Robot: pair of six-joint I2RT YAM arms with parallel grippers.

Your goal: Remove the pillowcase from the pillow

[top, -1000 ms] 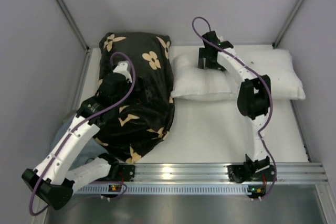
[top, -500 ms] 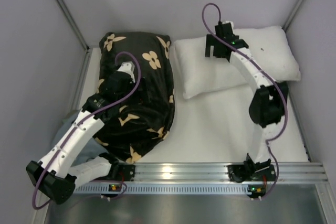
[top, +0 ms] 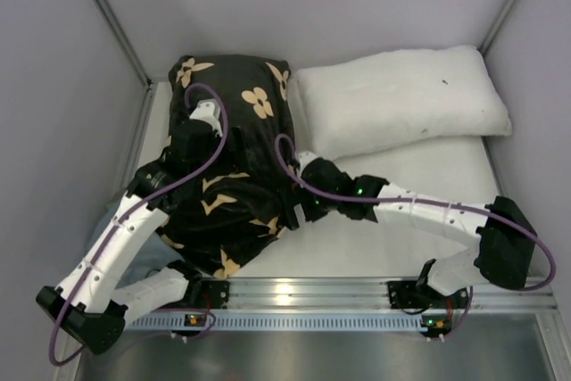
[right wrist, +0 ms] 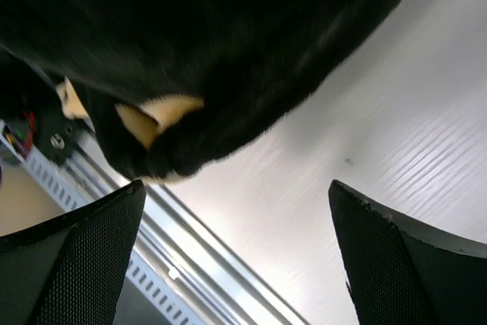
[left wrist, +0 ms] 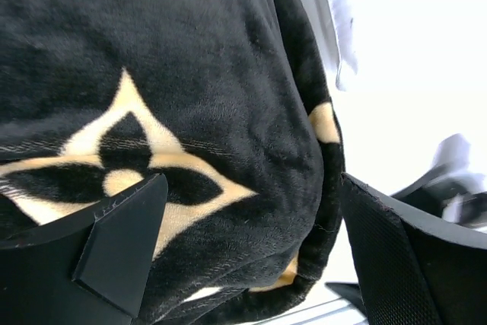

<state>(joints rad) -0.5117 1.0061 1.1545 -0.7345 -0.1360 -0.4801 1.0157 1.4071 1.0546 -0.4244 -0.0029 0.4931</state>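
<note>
The black pillowcase with tan flowers lies bulging on the left of the table, and the pillow is out of it. My left gripper hovers above it with its jaws open; in the left wrist view black plush fabric fills the gap between the fingers. My right gripper is low at the pillowcase's right near edge, open and empty. In the right wrist view the case's corner hangs just beyond the fingertips, above the white table.
The plain white pillow with a tiny dark speck lies at the back right against the wall. A metal rail runs along the near edge. A bit of blue-grey cloth shows at the left edge. Grey walls enclose the table.
My right arm has left the white pillow at the back and swung down to the pillowcase's right near edge. The white pillow now lies flat at the back right. The left arm barely moved.
</note>
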